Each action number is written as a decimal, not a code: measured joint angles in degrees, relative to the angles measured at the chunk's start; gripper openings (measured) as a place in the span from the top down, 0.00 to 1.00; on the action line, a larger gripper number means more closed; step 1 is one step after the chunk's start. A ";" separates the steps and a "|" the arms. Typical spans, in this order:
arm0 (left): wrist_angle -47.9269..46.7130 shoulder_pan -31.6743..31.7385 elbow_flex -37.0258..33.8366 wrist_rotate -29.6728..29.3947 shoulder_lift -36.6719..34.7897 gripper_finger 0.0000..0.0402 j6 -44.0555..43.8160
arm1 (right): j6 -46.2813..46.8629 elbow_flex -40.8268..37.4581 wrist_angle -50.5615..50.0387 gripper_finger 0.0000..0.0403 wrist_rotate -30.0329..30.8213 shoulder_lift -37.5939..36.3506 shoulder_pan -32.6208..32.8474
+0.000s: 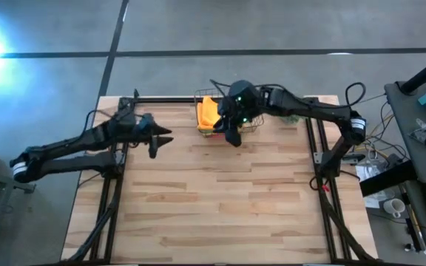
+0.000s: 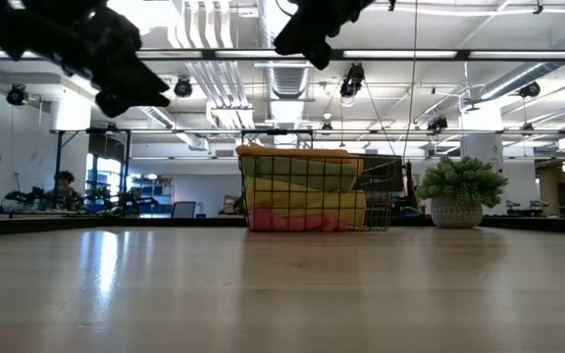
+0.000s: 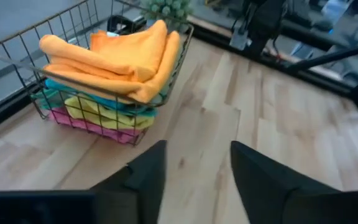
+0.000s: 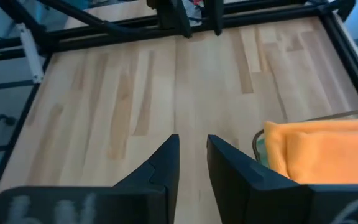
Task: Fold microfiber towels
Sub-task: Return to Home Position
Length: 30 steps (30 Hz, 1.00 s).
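Folded towels (image 3: pixel 114 59) lie stacked in a wire basket (image 1: pixel 251 124) at the 12 o'clock edge of the counter (image 1: pixel 220 207). The layers run orange on top, then teal, yellow and pink at the bottom. The stack fills the basket's 9 o'clock side. In the high view the top orange towel's long axis runs from 12 to 6 o'clock, and in the left wrist view one folded edge lies against the rim.

The right gripper (image 1: pixel 233 139) hangs above the basket's 6 o'clock rim, empty, its fingers a narrow gap apart. The left gripper (image 1: pixel 157 142) hovers toward 10 o'clock, well apart from the basket, empty and partly open.

Hazard: the right gripper is well above the wire and the top towel. If it were drawn away low, a finger could probably snag the rim or the orange edge. That could shift the basket, or pull the fold open and over the side. Staying high as it travels would likely avoid this.
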 joint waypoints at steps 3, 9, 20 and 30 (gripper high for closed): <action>0.42 -0.21 -3.60 0.10 -5.82 0.72 -1.34 | 1.95 0.01 0.49 0.83 4.66 0.11 2.63; 0.87 -0.28 -8.67 0.11 -15.32 0.98 -1.50 | 4.28 0.01 2.28 0.86 9.97 0.11 6.51; 0.90 -0.28 -15.70 2.72 -35.67 1.00 -4.62 | 8.26 1.20 4.26 0.87 10.21 -0.17 8.10; 5.14 -0.47 -21.46 2.02 -33.84 1.00 -5.84 | 3.39 12.16 -5.72 0.87 11.98 -1.03 8.08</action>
